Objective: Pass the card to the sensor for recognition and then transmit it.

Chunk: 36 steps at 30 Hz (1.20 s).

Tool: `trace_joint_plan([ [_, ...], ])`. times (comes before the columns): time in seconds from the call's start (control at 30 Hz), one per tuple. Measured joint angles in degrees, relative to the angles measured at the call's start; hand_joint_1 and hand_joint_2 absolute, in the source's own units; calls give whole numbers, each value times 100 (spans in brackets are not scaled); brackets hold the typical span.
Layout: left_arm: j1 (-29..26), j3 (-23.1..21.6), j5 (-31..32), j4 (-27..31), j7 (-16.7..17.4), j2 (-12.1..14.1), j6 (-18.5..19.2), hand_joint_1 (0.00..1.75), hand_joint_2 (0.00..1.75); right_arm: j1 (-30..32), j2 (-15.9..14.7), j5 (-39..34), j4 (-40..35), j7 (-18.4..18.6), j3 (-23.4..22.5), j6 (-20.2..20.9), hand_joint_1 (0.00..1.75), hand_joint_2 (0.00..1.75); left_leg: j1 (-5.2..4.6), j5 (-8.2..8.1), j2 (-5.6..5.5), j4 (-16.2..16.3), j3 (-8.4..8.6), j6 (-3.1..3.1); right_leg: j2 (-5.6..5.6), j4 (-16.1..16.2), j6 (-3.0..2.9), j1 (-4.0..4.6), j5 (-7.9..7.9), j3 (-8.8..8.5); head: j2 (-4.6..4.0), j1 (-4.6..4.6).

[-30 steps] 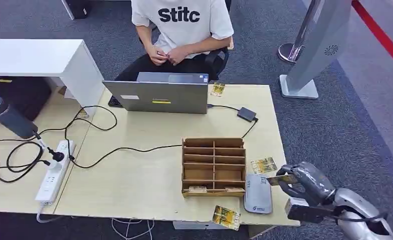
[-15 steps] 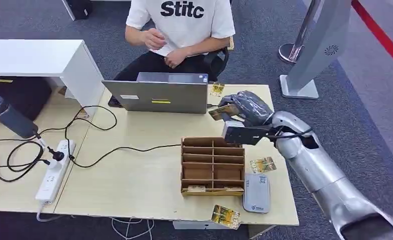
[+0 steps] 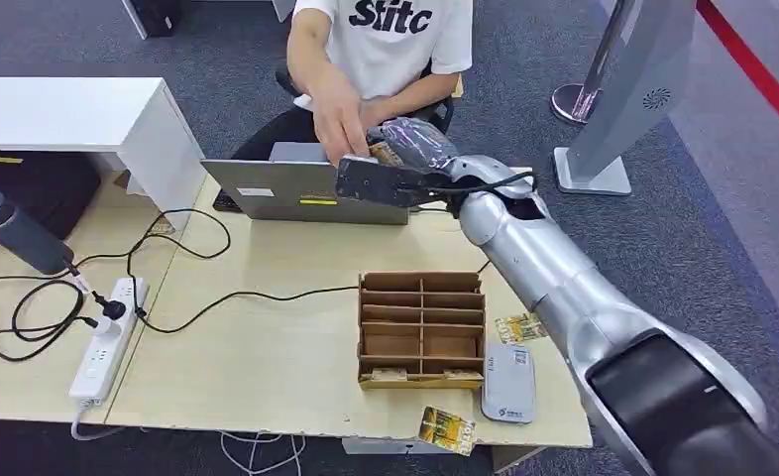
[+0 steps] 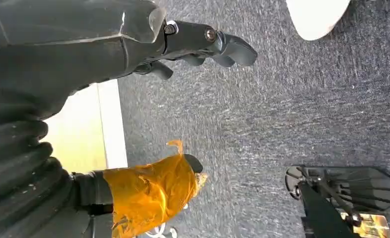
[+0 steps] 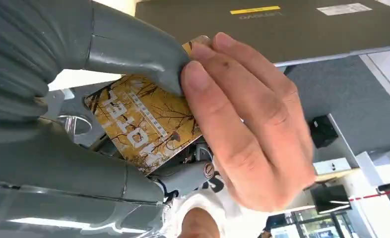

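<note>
The card (image 5: 146,119) sits pinched in the right hand (image 3: 410,149), out over the laptop (image 3: 316,188); a person's hand (image 5: 242,119) has its fingers on the card's edge; the left hand (image 4: 148,54) hangs beside the table over carpet, fingers loosely curled, holding nothing.

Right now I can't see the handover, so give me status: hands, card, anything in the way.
Right hand holds hotel key card above laptop. Person's hand grasping the card. Left hand open, hanging over carpet. Nothing blocking.
</note>
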<state>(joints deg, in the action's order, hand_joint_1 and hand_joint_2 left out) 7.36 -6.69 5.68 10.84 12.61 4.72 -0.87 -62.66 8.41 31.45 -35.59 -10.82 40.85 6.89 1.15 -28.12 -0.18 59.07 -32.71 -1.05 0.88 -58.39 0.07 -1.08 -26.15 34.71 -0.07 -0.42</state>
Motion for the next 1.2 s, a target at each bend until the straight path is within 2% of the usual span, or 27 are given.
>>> trace_joint_plan([
  [0.03,2,-22,7,0,2,0,0,0,175,-13,33,2,51,2,2,-20,175,175,0,0,0,0,0,0,-1,1,0,0,0,0,0,0],
  [0.07,3,-48,20,0,4,0,0,0,175,-22,70,2,106,4,4,-39,28,175,0,0,0,0,-1,0,-1,2,0,0,0,0,0,2],
  [0.1,4,-72,30,0,7,0,2,0,175,-27,112,4,158,13,9,-81,0,175,0,-1,0,0,-1,0,-1,3,0,0,0,0,0,2],
  [0.27,8,-156,33,-2,20,0,2,0,175,-2,232,162,241,-136,-33,-333,0,175,0,-2,2,0,-1,-1,1,3,0,0,0,5,0,0],
  [0.4,-5,-177,-22,-7,26,0,-11,0,175,187,236,286,10,-319,-112,-507,0,175,1,-2,2,0,-1,-1,1,3,0,0,-1,6,0,0],
  [0.6,-106,-175,-210,-13,4,0,-77,0,175,832,92,586,-1141,-531,-391,-678,0,175,1,-2,1,0,0,-1,2,3,0,1,-1,7,0,0],
  [0.7,-190,-175,-313,-18,-53,7,-107,0,175,1274,-101,735,-1955,-625,-534,-757,0,175,1,-3,-1,0,-2,0,-2,7,1,1,-2,6,0,2],
  [0.93,-337,-151,-553,-48,-74,9,-208,0,175,2540,-710,1196,-3854,-1010,-807,-1290,0,175,-1,-12,-2,0,-5,12,-8,14,3,0,-3,4,0,2],
  [1.0,-352,-134,-584,-50,-68,9,-227,0,175,2836,-866,1292,-4223,-1076,-837,-1386,0,175,-1,-16,1,0,-4,9,-6,14,3,0,-3,5,0,0],
  [1.2,-407,-26,-750,-50,-35,9,-317,0,175,4024,-1453,1423,-5232,-1528,-1060,-2032,0,175,-1,-19,-13,0,-2,11,-23,16,8,0,-15,-2,0,2],
])
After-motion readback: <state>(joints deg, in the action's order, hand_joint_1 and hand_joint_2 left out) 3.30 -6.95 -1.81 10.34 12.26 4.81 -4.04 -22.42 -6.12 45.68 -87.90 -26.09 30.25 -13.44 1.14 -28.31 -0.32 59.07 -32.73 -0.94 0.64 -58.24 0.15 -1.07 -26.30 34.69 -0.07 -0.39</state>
